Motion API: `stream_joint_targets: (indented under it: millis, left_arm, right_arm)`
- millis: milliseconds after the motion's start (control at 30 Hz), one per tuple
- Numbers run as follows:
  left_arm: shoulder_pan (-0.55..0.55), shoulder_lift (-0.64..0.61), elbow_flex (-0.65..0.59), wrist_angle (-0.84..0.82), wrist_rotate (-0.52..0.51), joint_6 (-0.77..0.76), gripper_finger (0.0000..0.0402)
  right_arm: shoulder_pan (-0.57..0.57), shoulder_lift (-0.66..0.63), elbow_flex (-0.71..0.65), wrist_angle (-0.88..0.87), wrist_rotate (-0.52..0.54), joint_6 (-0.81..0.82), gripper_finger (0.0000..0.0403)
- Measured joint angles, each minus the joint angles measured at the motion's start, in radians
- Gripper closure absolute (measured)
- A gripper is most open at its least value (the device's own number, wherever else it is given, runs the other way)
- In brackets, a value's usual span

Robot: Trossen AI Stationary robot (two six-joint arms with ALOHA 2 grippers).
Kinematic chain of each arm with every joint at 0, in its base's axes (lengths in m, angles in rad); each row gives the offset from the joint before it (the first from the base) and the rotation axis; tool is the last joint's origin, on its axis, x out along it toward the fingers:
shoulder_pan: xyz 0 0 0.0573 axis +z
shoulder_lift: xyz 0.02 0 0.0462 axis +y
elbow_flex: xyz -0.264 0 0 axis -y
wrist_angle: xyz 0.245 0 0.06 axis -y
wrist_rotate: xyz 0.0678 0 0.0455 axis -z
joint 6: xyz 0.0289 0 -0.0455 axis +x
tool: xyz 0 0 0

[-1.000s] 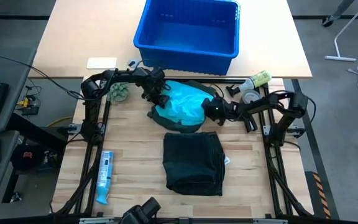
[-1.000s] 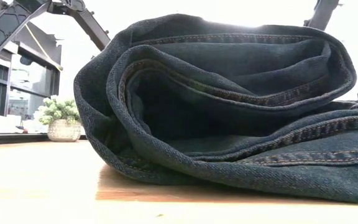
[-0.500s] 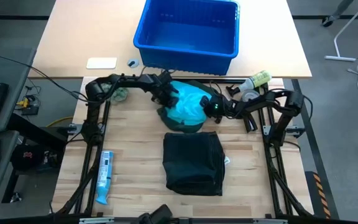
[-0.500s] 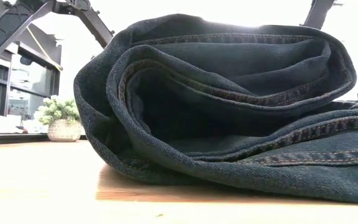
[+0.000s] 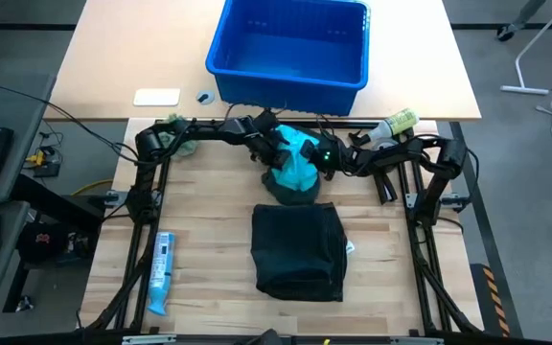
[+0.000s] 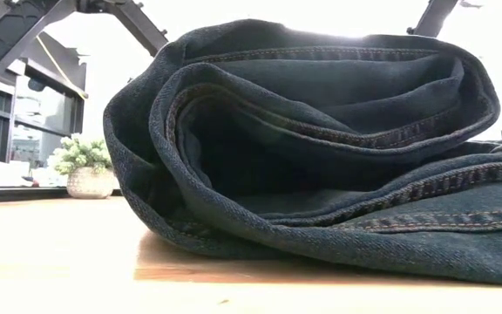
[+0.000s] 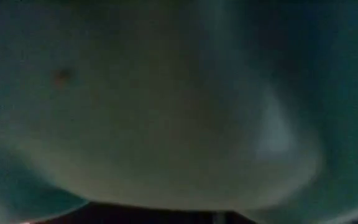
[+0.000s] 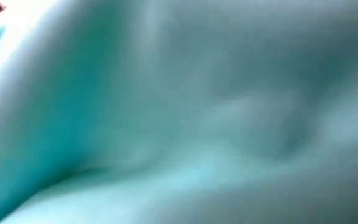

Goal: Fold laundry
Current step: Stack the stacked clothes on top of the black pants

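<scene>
Having closed in from both sides since a second ago, the left gripper [image 5: 274, 151] and right gripper [image 5: 322, 161] pinch shut on the bunched turquoise shirt [image 5: 297, 165] mid-table, near the blue bin [image 5: 290, 81], bare wood left and right, the folded dark garment [image 5: 298, 251] nearer.

Both arms reached in toward the middle. The left gripper [image 5: 272, 151] and right gripper [image 5: 322, 159] were closed, near each other.
</scene>
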State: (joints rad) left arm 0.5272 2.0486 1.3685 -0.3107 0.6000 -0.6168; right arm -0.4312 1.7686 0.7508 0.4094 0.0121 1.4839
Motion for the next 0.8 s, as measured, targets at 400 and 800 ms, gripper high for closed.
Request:
stream_joint_targets:
  millis: [400,800]
  left_arm:
    - [0.001,-0.117,0.013,0.014,0.08,-0.046,0.0401]
    - [-0.073,-0.298,0.017,0.024,0.016,-0.13,0.0401]
  right_arm:
    - [-0.03,-0.056,0.058,0.067,-0.088,-0.047,0.0403]
    - [-0.014,-0.193,0.233,-0.146,-0.186,-0.198,0.0403]
